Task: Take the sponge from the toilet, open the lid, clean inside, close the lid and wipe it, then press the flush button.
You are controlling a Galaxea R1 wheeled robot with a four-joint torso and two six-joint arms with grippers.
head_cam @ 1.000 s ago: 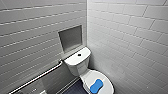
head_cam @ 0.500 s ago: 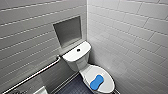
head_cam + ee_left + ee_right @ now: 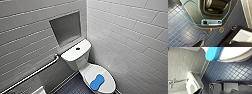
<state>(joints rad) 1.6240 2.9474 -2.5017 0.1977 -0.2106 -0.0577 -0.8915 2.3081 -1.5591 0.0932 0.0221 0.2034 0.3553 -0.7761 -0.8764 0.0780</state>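
Hands were hard to read: the left hand (image 3: pixel 200 44) showed as a dark blurred shape at the edge of the left wrist view and the right hand (image 3: pixel 199 91) as another in the right wrist view, and whether either was spread or pressed together could not be told. Neither touched the sponge (image 3: pixel 97 82). From the head view, the toilet (image 3: pixel 75 62) stood in a corner of white-tiled walls, on a floor (image 3: pixel 72 87) of small dark blue tiles. Its lid (image 3: pixel 105 72) was down over the bowl, and the bright blue sponge lay flat on it, toward the front end. The flush button (image 3: pixel 78 48) sat dark in the middle of the tank top. A grey niche (image 3: pixel 66 27) was set in the wall above the tank, and a metal bar (image 3: pixel 32 73) ran along the wall beside it. The right wrist view looked at the sponge on the lid's rim from close by, with a white fixture (image 3: pixel 193 84) near the wall, its kind unclear. The left wrist view showed the robot's base with a blue cable (image 3: pixel 190 18) looped over it.
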